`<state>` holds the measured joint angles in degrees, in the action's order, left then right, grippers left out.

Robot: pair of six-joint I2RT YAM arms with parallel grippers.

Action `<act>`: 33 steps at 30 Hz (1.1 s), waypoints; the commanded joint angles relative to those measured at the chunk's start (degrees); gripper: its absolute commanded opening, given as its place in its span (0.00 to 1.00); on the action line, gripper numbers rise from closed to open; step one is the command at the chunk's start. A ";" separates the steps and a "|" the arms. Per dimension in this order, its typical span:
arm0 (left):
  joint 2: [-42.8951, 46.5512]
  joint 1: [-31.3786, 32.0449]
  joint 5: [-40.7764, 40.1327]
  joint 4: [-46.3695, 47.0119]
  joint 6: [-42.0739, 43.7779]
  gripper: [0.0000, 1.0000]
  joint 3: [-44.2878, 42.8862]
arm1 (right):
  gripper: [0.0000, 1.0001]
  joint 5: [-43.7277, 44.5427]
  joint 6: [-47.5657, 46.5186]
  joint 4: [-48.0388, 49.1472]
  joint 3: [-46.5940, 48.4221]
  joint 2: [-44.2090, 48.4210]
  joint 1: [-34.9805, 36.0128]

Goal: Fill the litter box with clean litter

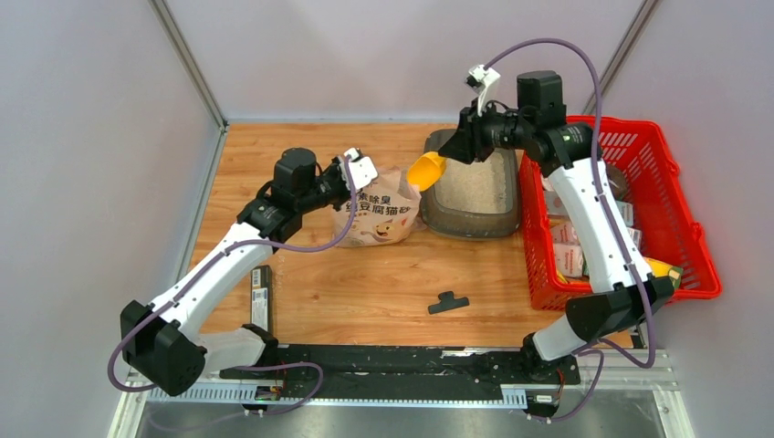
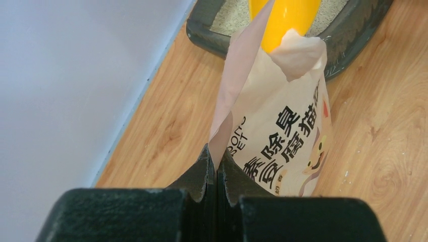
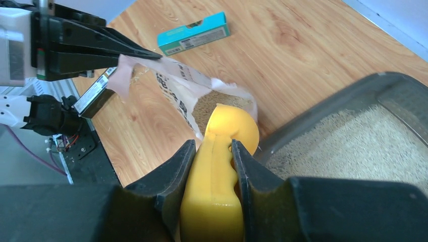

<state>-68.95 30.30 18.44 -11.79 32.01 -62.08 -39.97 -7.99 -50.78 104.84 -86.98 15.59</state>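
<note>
The left gripper is clenching the top edge of the printed bag near the middle of the bench; the right gripper is grasping the handle of the yellow scoop, whose bowl is hanging at the bag's mouth. The litter box is sitting by the far edge, just beside the red basket; clean litter is lying across its floor.

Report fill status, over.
Left end effector shut on bag edge. Right end effector shut on yellow scoop, at bag mouth. Litter box holds litter. No obstruction.
</note>
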 commanded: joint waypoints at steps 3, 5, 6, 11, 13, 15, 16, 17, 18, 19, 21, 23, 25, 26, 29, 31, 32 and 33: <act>5.23 0.11 2.39 10.21 -1.69 0.00 -1.64 | 0.00 0.15 -1.94 0.77 6.60 -1.52 3.74; 5.66 0.11 2.22 9.86 -1.51 0.00 -1.55 | 0.00 -0.02 -1.94 -0.10 8.45 -2.23 3.92; 5.84 0.11 2.13 9.77 -1.34 0.00 -1.37 | 0.00 -0.02 -1.86 -0.28 9.50 -2.66 4.09; 7.24 0.11 1.95 9.59 -1.16 0.00 -0.67 | 0.00 5.94 -1.77 -0.98 6.70 -3.63 6.63; 7.60 0.11 2.04 9.42 -1.16 0.00 -0.41 | 0.00 12.78 -1.16 -1.25 4.52 -4.86 9.18; 8.13 0.11 1.87 9.33 -1.07 0.00 -0.32 | 0.00 19.56 0.16 -0.11 2.66 -5.22 11.20; 8.56 0.11 1.69 9.50 -1.16 0.00 -0.06 | 0.00 20.44 1.73 0.33 1.96 -6.17 11.65; 8.74 0.11 1.52 9.68 -1.07 0.00 0.21 | 0.00 21.32 2.36 0.34 1.95 -6.79 12.09; 8.74 0.11 1.51 10.03 -1.42 0.00 0.38 | 0.00 24.29 3.32 0.68 1.60 -7.32 13.13; 8.74 0.11 1.51 10.30 -1.68 0.00 0.65 | 0.00 25.36 4.03 1.47 1.25 -8.02 13.49; 8.92 0.11 1.60 11.08 -3.00 0.00 0.82 | 0.00 30.01 7.27 2.09 1.34 -10.13 14.20; 8.57 0.11 1.25 11.53 -4.06 0.00 0.56 | 0.00 34.49 11.47 4.81 0.46 -11.71 14.29; 7.52 0.11 0.47 11.35 -5.72 0.00 -0.57 | 0.00 37.14 13.78 5.96 0.72 -13.29 14.73; 6.99 0.11 -0.32 11.44 -6.69 0.00 -1.28 | 0.00 38.81 14.49 5.87 1.33 -15.22 14.90; 4.70 0.11 -3.67 11.27 -11.61 0.00 -4.62 | 0.00 40.05 15.19 5.87 1.95 -17.60 16.48; 3.56 0.11 -4.02 11.62 -12.76 0.00 -5.76 | 0.00 41.20 16.68 5.52 2.74 -20.50 17.45; 3.38 0.11 -4.02 13.01 -12.94 0.00 -5.85 | 0.00 41.28 17.21 5.35 2.92 -21.38 17.71; 3.21 0.11 -3.94 13.89 -13.20 0.00 -5.77 | 0.00 41.20 17.57 5.35 2.83 -22.17 18.50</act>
<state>-67.16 30.30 14.33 -12.19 23.55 -61.34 -6.83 7.42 -47.77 105.80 -105.67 32.99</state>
